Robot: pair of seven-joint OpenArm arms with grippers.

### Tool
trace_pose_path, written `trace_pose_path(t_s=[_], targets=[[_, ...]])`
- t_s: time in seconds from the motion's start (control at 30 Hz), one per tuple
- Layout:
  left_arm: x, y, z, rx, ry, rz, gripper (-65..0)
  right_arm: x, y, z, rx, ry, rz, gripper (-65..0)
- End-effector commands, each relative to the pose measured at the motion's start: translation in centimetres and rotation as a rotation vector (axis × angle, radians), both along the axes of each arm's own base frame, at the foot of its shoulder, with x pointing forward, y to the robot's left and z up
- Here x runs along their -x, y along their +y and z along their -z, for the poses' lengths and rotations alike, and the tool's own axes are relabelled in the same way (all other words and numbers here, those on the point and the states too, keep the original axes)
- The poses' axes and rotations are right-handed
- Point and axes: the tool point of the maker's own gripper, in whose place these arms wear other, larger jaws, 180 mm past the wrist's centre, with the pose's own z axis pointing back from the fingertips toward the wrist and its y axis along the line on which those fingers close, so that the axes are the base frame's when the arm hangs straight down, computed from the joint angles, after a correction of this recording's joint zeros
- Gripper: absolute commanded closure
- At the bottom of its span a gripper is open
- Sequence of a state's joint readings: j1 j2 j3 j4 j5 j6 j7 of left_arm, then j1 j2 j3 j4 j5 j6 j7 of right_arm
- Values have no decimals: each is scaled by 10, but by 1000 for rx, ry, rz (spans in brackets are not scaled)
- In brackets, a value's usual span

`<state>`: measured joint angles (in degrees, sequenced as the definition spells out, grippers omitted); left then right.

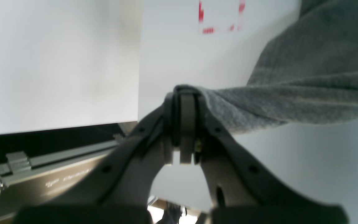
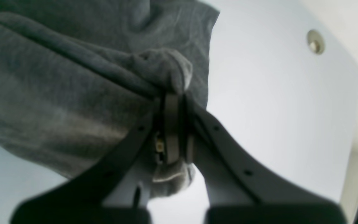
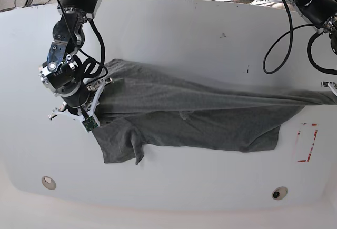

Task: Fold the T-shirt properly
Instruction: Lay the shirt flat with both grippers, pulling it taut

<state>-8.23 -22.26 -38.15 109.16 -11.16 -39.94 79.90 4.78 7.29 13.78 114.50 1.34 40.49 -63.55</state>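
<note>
A: So, status? Where's the shirt (image 3: pixel 200 116)?

B: On the white table (image 3: pixel 174 34), stretched sideways between the two arms. Both ends are pinched and partly raised, the middle sags and drapes onto the surface.

A: Grippers?

B: Right gripper (image 2: pixel 172 99) has its jaws pressed together on a bunched wad of grey cloth, and fabric pokes out above and below the fingers. Left gripper (image 1: pixel 185 93) is likewise clamped, with a thin edge of the shirt wrapped over its tip and running off to one side. In the base view the left one sits at the frame's far edge, barely visible, so the wrist view is what settles it.

A: Any fold made yet?

B: Hard to call a clean one. The cloth looks doubled along its length, an upper band lying over a lower layer, but it's wrinkled and ropey. One sleeve (image 3: pixel 124 147) hangs loose at the lower edge near the right arm, not tucked.

A: So how far along?

B: Early to middle, my guess. At best one lengthwise fold, rough. No neat rectangle.

A: Left to do?

B: Lay it flat, smooth it, bring the sleeve in, fold across to a compact stack. The red-marked square (image 3: pixel 306 142) near the left end is uncovered, and I can't tell if it's a target.
</note>
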Motion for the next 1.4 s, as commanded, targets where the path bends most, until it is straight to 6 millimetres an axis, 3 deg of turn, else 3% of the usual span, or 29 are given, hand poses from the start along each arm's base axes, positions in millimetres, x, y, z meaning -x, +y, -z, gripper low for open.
trace_pose_path(t_s=[0.0,0.3,0.77,1.0,1.23,1.37], targets=[[12,7,0,-36,19,-6,0,4,-2,-2,3,-14,6,-2],[54,7,42,-36,181,-5,0,39,11,37,-37,102,8,-2],[97,11,70,-39,315,-12,0,96,15,78,-47,255,10,0],[94,4,76,-30,266,54,0,116,15,91,-48,309,11,0],[91,2,83,-14,269,71,0,122,14,95,-45,326,12,0],[84,8,80,-53,285,75,0,131,2,98,-33,345,47,0]])
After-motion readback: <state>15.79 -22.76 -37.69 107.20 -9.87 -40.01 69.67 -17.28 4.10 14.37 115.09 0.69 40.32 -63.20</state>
